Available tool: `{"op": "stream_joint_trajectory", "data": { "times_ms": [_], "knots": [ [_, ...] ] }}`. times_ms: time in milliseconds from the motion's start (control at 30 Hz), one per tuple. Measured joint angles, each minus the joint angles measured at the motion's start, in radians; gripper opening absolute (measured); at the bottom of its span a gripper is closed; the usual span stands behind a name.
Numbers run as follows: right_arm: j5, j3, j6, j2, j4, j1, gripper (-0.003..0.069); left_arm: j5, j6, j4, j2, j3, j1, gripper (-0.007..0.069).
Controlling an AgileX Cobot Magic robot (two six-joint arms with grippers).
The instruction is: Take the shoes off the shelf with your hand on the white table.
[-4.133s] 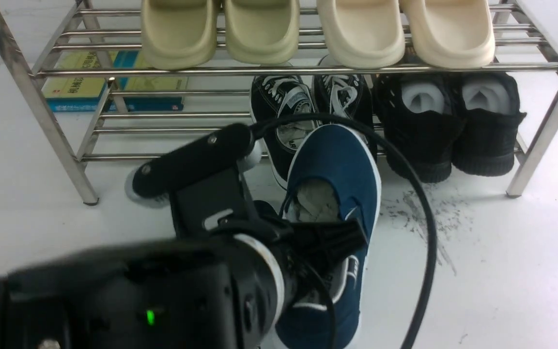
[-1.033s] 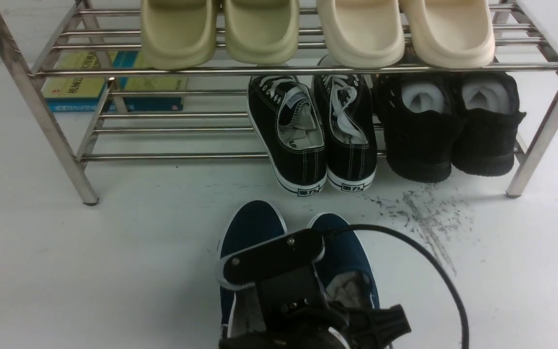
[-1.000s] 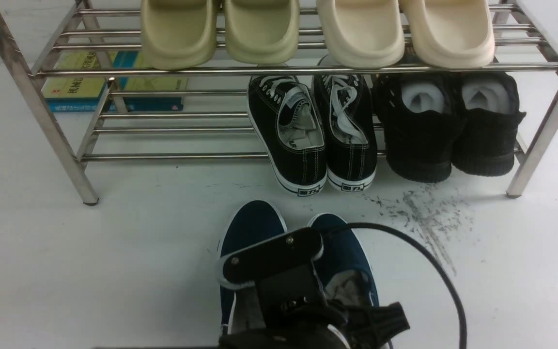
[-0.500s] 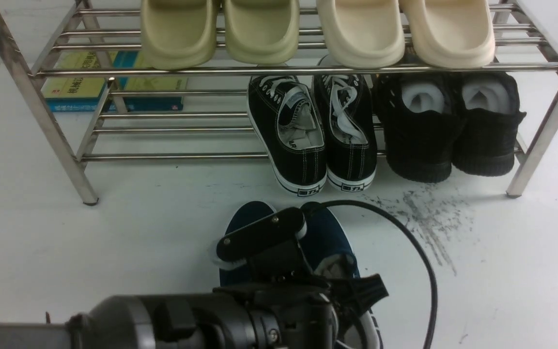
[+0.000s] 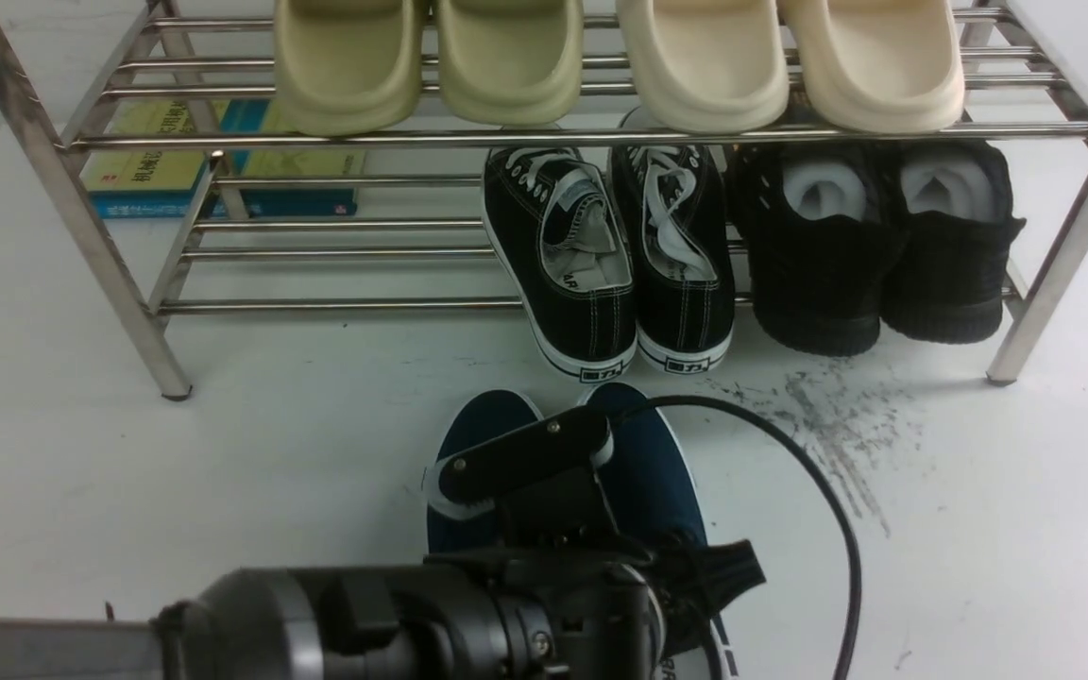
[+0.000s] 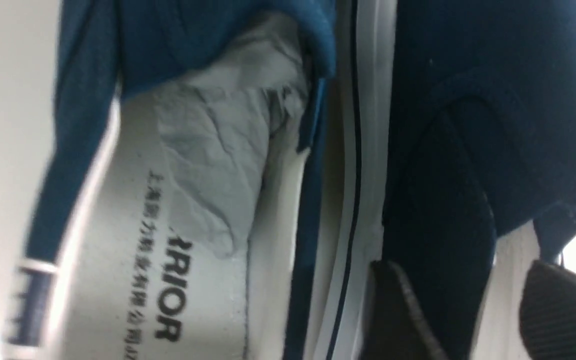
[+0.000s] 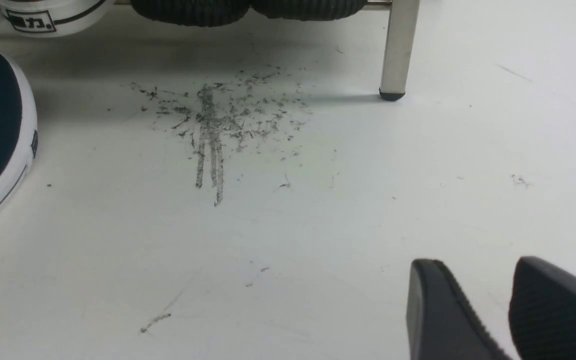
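Two navy slip-on shoes lie side by side on the white table (image 5: pixel 176 491) in front of the steel shelf (image 5: pixel 317 140), toes toward it: the left shoe (image 5: pixel 483 430) and the right shoe (image 5: pixel 657 472). My left arm (image 5: pixel 468 614) hangs over their heels and hides part of the shoes in the front view. In the left wrist view the left gripper (image 6: pixel 468 310) has its fingers on either side of the right shoe's (image 6: pixel 493 100) side wall and is open. The other shoe (image 6: pixel 188 200) shows its WARRIOR insole. My right gripper (image 7: pixel 488 310) is open and empty, low over bare table.
Black lace-up sneakers (image 5: pixel 610 274) and black fuzzy shoes (image 5: pixel 875 246) stand on the lower tier, and beige slippers (image 5: pixel 620 66) on the upper one. A book (image 5: pixel 176 161) lies behind the shelf. Scuff streaks (image 7: pixel 213 120) mark the table beside a shelf leg (image 7: pixel 398 50). A black cable (image 5: pixel 827 529) loops right of the shoes.
Four seconds ago my left gripper held one navy shoe raised before the shelf; both now lie on the table. In the last second the right shoe shifted slightly left and toward the shelf.
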Motion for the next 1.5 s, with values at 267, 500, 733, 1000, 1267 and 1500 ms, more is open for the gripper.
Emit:
{"op": "stream_joint_trajectory", "data": {
  "times_ms": [267,500,733,1000,1267,1500],
  "knots": [
    [0.0,0.0,0.0,0.0,0.0,0.0,0.0239,0.243,0.172,-0.001,-0.217,-0.038,0.0,0.0422],
    [0.0,0.0,0.0,0.0,0.0,0.0,0.0239,0.483,0.391,-0.02,-0.469,-0.064,0.0,0.0314],
    [0.0,0.0,0.0,0.0,0.0,0.0,0.0239,0.634,0.638,-0.106,-0.703,-0.064,0.0,0.002],
    [0.0,0.0,0.0,0.0,0.0,0.0,0.0239,0.639,0.924,-0.294,-0.973,0.025,0.0,0.0001],
    [0.0,0.0,0.0,0.0,0.0,0.0,0.0239,0.554,0.896,-0.241,-1.119,0.296,0.0,0.0001],
    [0.0,0.0,0.0,0.0,0.0,0.0,0.0239,0.2,0.855,-0.04,-1.126,0.427,0.0,0.0008]
  ]
}}
